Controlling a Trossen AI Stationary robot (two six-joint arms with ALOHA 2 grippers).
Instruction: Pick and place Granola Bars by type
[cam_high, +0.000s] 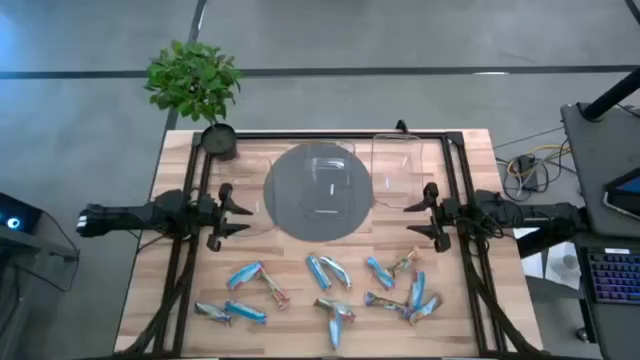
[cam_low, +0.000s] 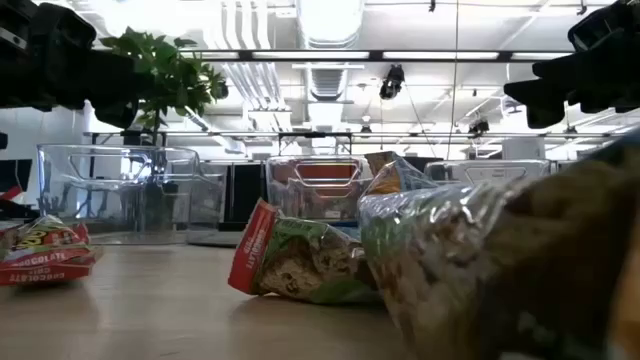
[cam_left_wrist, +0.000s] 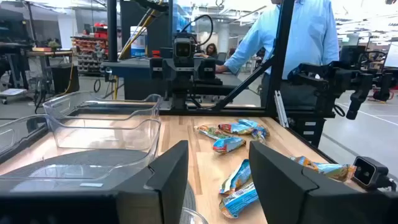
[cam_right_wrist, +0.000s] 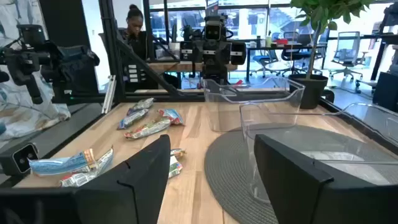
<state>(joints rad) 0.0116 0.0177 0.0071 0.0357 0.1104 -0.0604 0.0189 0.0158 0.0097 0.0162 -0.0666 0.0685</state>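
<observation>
The bars (cam_high: 330, 292) lie scattered along the near side of the table (cam_high: 470, 330), mostly light blue wrappers in loose clusters, none in a container. In the low view one wrapper sits right up against the camera and another lies just behind it.

Farther in, the left gripper (cam_high: 238, 215) hovers over the table's left side and the right gripper (cam_high: 412, 219) over its right, both above the wood with fingers apart and empty, facing each other.

Between them lies a grey round mat (cam_high: 290, 205) carrying a clear container (cam_high: 328, 180); a second clear container (cam_high: 398, 168) stands just beside it to the right.

At the far left corner stands a potted plant (cam_high: 195, 85).
</observation>
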